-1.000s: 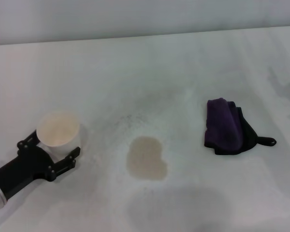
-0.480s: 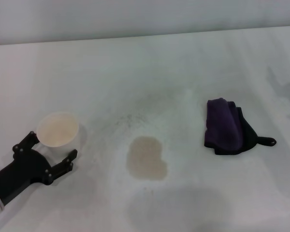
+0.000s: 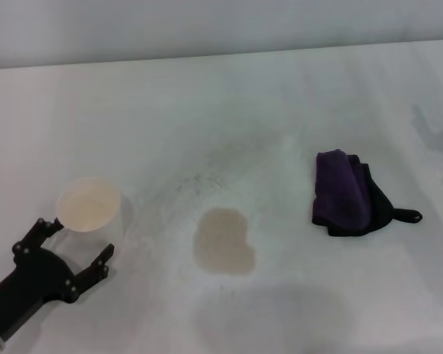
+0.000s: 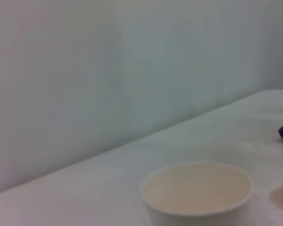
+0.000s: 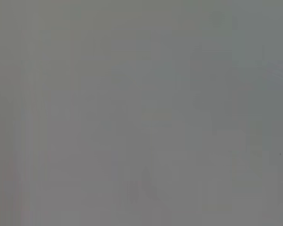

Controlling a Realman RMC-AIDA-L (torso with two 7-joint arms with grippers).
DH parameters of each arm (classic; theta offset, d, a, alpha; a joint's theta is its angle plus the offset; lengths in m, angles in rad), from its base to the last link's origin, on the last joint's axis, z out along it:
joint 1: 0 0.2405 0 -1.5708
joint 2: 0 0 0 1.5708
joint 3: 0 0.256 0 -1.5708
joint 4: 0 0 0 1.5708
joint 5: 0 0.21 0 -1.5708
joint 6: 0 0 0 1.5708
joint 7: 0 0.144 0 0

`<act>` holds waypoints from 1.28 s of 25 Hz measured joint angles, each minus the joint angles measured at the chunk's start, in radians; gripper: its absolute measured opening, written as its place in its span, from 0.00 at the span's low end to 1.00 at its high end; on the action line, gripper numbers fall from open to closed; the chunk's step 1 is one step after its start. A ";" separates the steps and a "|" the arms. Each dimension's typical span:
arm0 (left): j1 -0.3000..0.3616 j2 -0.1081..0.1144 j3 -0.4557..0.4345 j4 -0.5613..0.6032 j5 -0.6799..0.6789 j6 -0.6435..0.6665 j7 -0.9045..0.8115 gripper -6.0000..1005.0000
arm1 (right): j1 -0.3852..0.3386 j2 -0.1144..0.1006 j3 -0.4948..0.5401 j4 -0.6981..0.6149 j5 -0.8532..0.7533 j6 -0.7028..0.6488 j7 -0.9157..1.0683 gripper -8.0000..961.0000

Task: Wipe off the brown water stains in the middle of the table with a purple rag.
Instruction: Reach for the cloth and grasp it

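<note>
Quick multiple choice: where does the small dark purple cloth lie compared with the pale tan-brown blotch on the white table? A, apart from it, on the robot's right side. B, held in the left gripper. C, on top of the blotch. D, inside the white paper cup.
A: the head view shows the purple rag lying on the table, clear of the brown stain, toward the robot's right; the left gripper is open and empty near the cup.
</note>
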 joint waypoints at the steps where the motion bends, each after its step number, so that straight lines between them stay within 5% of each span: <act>1: 0.004 -0.001 -0.001 -0.005 0.000 0.002 0.001 0.88 | -0.001 0.000 -0.003 0.000 0.000 0.000 0.000 0.88; 13: 0.083 -0.005 -0.002 -0.089 -0.147 0.120 0.164 0.88 | -0.005 -0.002 -0.036 -0.006 0.000 0.000 0.008 0.88; 19: 0.126 -0.005 -0.005 -0.134 -0.358 0.192 0.178 0.88 | -0.008 -0.003 -0.037 -0.002 0.000 -0.003 0.040 0.88; 32: 0.079 0.006 -0.007 -0.143 -0.670 0.268 -0.021 0.88 | -0.016 -0.003 -0.074 -0.004 0.000 0.008 0.075 0.88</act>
